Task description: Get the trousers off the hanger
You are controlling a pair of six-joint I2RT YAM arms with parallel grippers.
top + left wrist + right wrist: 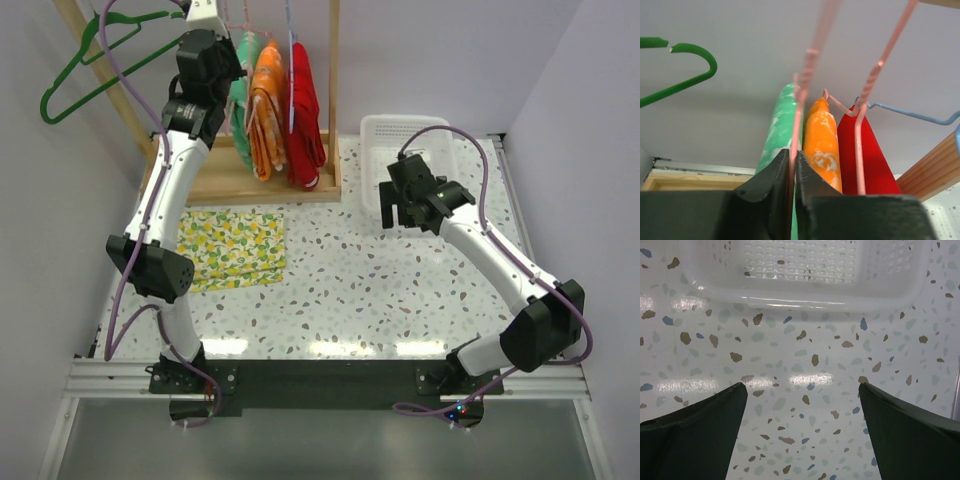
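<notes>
Three small trousers hang on wire hangers from the wooden rack [333, 100]: green with white pattern [243, 95], orange patterned [266, 105] and plain red [303, 115]. In the left wrist view they show as green [775, 131], orange [823, 142] and red [875, 160]. My left gripper [793, 157] is raised at the rack top and is shut on the pink wire hanger [800, 105] that carries the green trousers. My right gripper [802, 390] is open and empty above the table, just in front of the white basket [830, 292].
A flat yellow lemon-print cloth [232, 248] lies on the speckled table at left. An empty green hanger [95, 60] hangs at the rack's far left. The white basket [372, 165] stands at the back right. A blue hanger [910, 114] holds the red trousers.
</notes>
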